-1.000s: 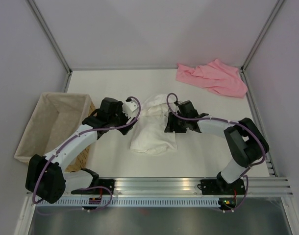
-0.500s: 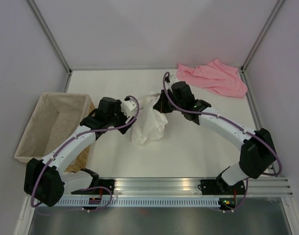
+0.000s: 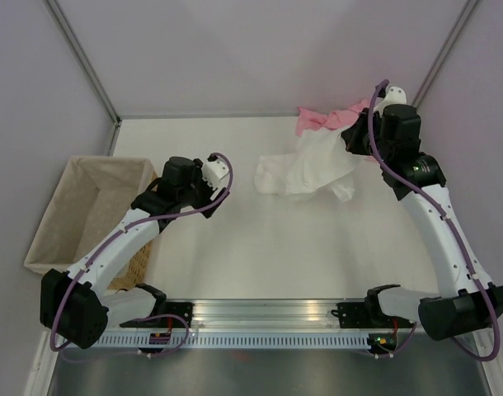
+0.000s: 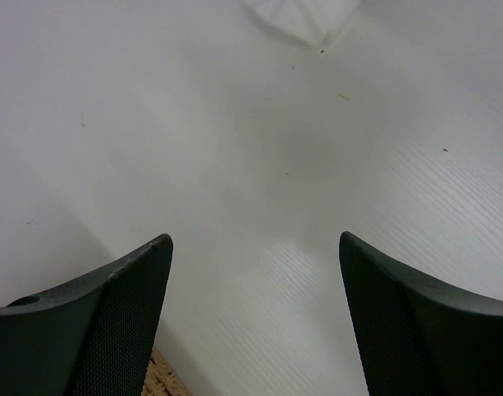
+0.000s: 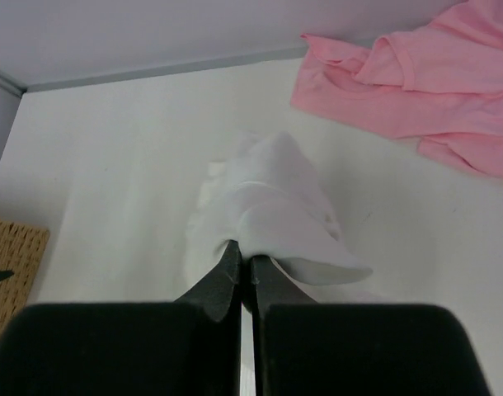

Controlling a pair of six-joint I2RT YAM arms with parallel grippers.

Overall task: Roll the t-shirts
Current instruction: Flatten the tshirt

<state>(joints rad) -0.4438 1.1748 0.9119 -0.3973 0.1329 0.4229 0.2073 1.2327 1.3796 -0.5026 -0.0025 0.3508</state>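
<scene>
My right gripper (image 3: 356, 137) (image 5: 243, 252) is shut on a fold of the white t-shirt (image 3: 306, 164) (image 5: 278, 205). It holds that fold up near the back right, and the rest of the cloth trails down and left onto the table. The pink t-shirt (image 3: 324, 120) (image 5: 416, 73) lies crumpled at the back right, partly hidden behind the white one and the right arm. Over bare table left of centre, my left gripper (image 3: 222, 183) (image 4: 251, 247) is open with nothing between its fingers. A corner of the white t-shirt (image 4: 305, 16) shows ahead of it.
A cloth-lined wicker basket (image 3: 78, 206) (image 5: 12, 272) stands at the left edge beside the left arm, its weave (image 4: 165, 381) to the left of the left fingers. Walls and frame posts close in the back and sides. A metal rail (image 3: 276, 313) runs along the near edge.
My right gripper closed on the white t-shirt and carried it up and toward the back right, pulling it away from the left gripper. The left arm hardly moved.
</scene>
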